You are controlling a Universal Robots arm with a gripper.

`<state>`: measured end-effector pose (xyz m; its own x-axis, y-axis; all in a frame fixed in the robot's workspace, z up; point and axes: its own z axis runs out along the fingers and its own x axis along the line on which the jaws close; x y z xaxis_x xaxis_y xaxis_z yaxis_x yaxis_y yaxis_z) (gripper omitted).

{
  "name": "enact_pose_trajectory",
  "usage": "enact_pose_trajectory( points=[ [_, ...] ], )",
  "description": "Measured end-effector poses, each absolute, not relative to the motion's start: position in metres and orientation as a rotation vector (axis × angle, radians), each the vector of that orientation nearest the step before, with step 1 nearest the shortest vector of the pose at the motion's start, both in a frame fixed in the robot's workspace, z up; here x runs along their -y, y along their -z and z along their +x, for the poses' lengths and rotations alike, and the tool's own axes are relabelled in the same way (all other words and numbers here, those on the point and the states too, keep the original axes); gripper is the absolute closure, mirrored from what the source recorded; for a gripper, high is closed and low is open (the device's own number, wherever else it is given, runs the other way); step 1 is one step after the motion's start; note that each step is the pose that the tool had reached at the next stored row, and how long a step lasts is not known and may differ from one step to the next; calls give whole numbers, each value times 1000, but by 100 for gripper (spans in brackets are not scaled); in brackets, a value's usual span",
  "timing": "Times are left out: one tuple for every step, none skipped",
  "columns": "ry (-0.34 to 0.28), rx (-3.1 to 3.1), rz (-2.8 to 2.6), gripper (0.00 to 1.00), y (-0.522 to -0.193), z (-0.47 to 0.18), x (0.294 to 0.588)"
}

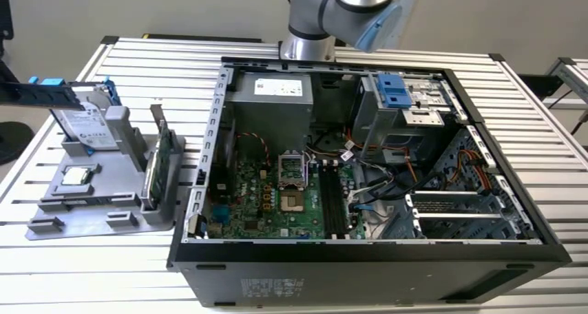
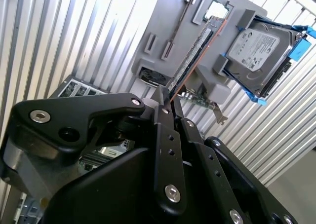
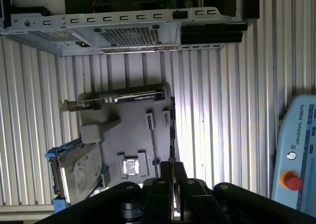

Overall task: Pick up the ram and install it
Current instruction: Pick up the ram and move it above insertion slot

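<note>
My gripper is shut on the ram, a slim dark stick with chips that runs out from the fingertips. In the first wrist view the ram is seen edge-on, extending from the gripper along one side of the grey parts tray. In the exterior view the same dark stick juts in from the left edge, above the tray's far left end. The black memory slots lie on the motherboard inside the open computer case, well to the exterior view's right of the ram.
On the tray stand a green card with a metal bracket, a silver hard drive with blue rails and a small square chip. The arm's base stands behind the case. A pendant with a red button lies on the slatted table.
</note>
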<state>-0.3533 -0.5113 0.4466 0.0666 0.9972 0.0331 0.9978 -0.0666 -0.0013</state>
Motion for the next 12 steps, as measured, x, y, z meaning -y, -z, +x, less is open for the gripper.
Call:
enact_pose_trajectory(
  points=[
    [36,2130,-2277,100,-447,-352,511],
    [36,2130,-2277,100,-447,-350,511],
    [36,2130,-2277,100,-447,-348,511],
    [36,2130,-2277,100,-447,-346,511],
    [36,2130,-2277,100,-447,-344,511],
    [36,2130,-2277,100,-447,-343,511],
    [36,2130,-2277,100,-447,-341,511],
    [37,2130,-2277,100,-447,-339,511],
    [36,2130,-2277,100,-447,-338,511],
    [36,2130,-2277,100,-447,-336,511],
    [36,2130,-2277,100,-447,-334,511],
    [36,2130,-2277,100,-447,-333,511]
  ],
)
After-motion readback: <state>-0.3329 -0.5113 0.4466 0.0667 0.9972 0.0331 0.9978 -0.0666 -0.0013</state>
